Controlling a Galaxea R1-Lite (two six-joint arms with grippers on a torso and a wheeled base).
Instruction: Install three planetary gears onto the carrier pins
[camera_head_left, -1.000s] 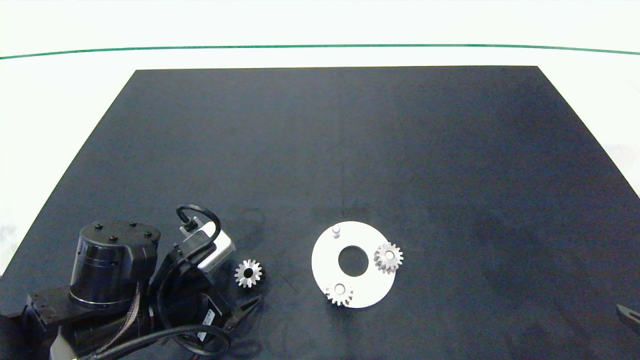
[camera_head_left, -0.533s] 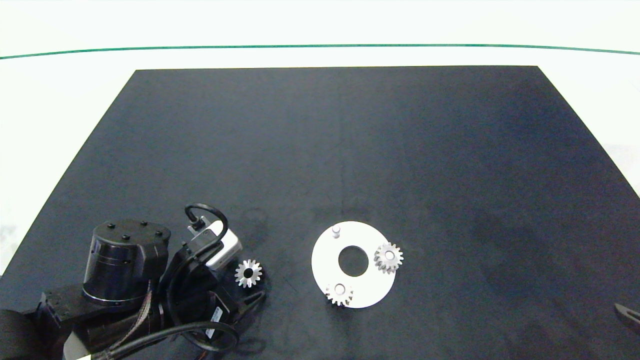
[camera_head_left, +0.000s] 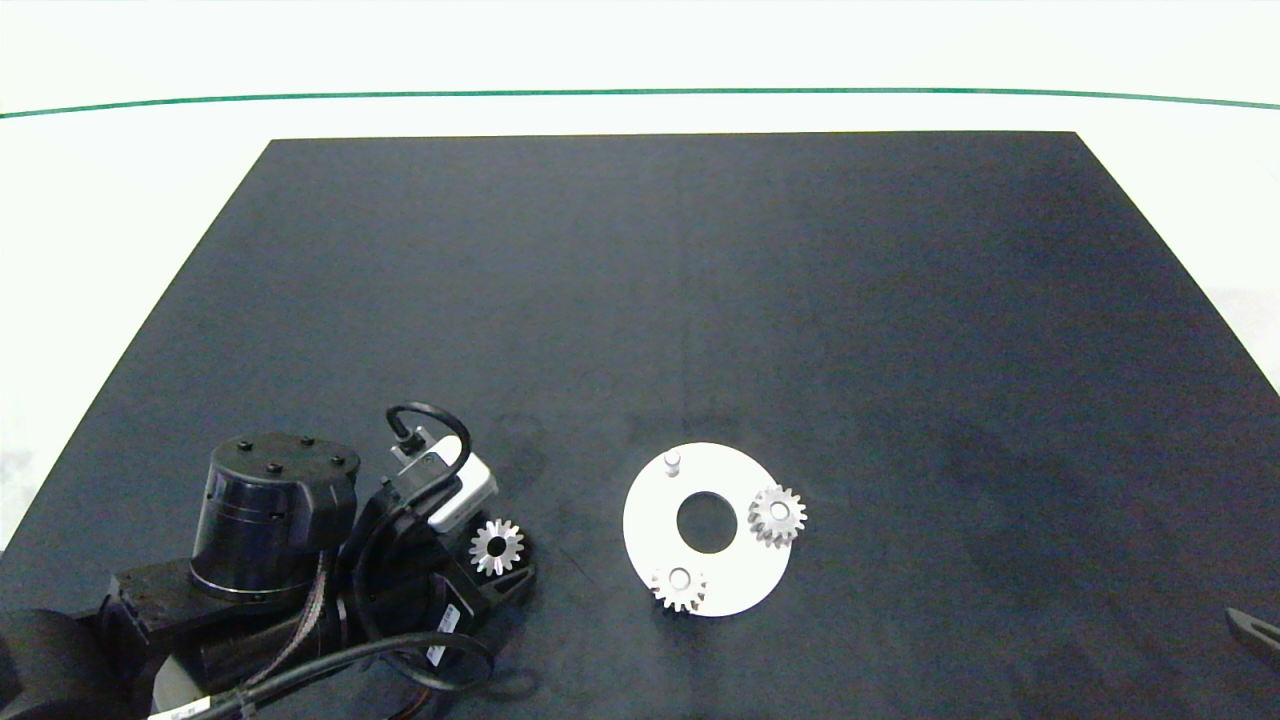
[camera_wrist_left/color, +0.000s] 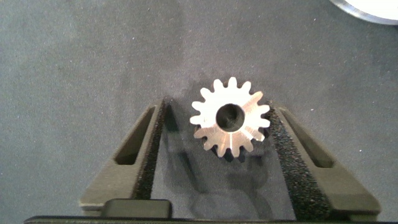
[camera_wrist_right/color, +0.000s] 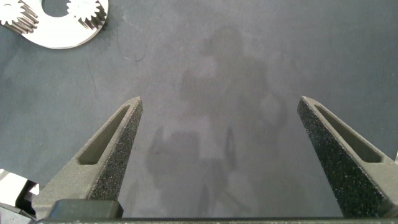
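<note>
We see three silvery planetary gears (camera_head_left: 497, 547), one with a dark bore, and a white disc (camera_head_left: 655, 520) with pale carrier pins (camera_head_left: 672, 461) on a matte black mat (camera_head_left: 700, 300). The tabletop (camera_head_left: 100, 250) is white, crossed by a thin green line (camera_head_left: 640, 93) at the far side.

Dark, matte mat (camera_head_left: 700, 300) covering most of a white tabletop (camera_head_left: 120, 200); mat edges receding toward the far side, faint smudges across the surface. Thin green line (camera_head_left: 640, 93) crossing the tabletop beyond the mat's far edge, gently curved from side to side. Same dark, finely textured mat surface filling both wrist views.
</note>
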